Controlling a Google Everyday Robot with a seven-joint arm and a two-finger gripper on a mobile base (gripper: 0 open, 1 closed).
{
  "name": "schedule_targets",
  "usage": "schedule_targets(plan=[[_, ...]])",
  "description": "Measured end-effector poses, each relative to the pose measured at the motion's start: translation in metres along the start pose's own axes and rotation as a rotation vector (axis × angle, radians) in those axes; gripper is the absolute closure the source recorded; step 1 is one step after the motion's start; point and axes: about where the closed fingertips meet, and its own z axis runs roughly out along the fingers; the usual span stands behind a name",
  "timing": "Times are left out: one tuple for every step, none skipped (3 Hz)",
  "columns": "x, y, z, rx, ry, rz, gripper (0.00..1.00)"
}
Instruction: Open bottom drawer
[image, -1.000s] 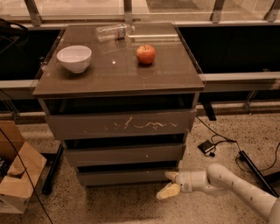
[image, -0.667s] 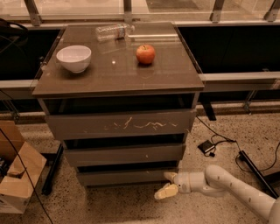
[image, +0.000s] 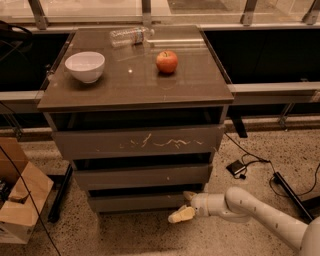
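Observation:
The bottom drawer (image: 140, 201) is the lowest, shallowest plain grey-brown front of the cabinet, under the middle front (image: 142, 176) and the scratched top front (image: 140, 142). It looks closed or nearly so. My gripper (image: 184, 206) reaches in from the lower right on a white arm (image: 250, 207). It sits at the drawer's right end, low near the floor. One finger (image: 189, 195) is up at the drawer's upper edge and the other (image: 181, 215) is below its front, so the fingers are apart.
On the cabinet top stand a white bowl (image: 85, 66), a red apple (image: 167, 61) and a lying plastic bottle (image: 129, 36). A cardboard box (image: 20, 200) sits on the floor at left. Cables and a black adapter (image: 237, 167) lie at right.
The gripper has moved slightly left and closer to the bottom drawer's right end. The drawers have not moved.

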Motion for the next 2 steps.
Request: schedule_targets(plan=[[-0.001, -0.026, 0.018, 0.065, 0.033, -0.035, 0.00], [0.006, -0.057, 0.039, 0.104, 0.077, -0.039, 0.00]])
